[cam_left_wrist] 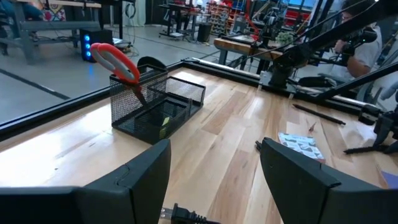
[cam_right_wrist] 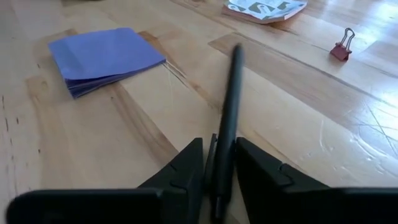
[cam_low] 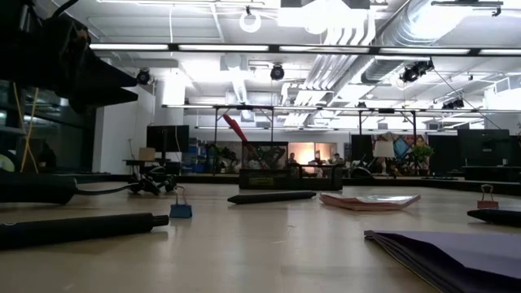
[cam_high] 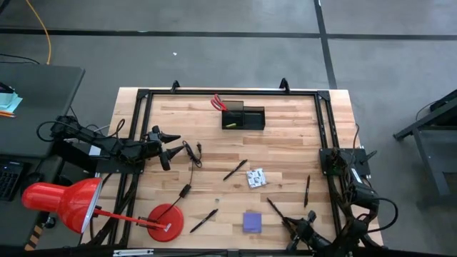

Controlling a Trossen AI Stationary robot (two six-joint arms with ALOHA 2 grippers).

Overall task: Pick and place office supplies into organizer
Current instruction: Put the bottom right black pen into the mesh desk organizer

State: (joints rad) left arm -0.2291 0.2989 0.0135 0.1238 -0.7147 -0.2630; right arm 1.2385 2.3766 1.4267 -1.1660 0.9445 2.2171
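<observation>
The black mesh organizer stands at the table's far middle. The red-handled scissors stand in its cup and a yellow piece lies in its tray. Loose black pens, a white patterned packet and a purple sticky-note pad lie flat on the wood. My right gripper, at the near right, is shut on another black pen. My left gripper waits open at the left, touching nothing. My right gripper pinches the black pen's near end between its two fingers. The fingers slant down from the table's near right and lie along the pen. The pen points away from the gripper toward the table's middle. I cannot tell whether its far tip rests on the wood.
A red desk lamp with its round base stands at the near left. A thin black cable lies by my left gripper. Small binder clips sit on the wood. A black frame borders the table.
</observation>
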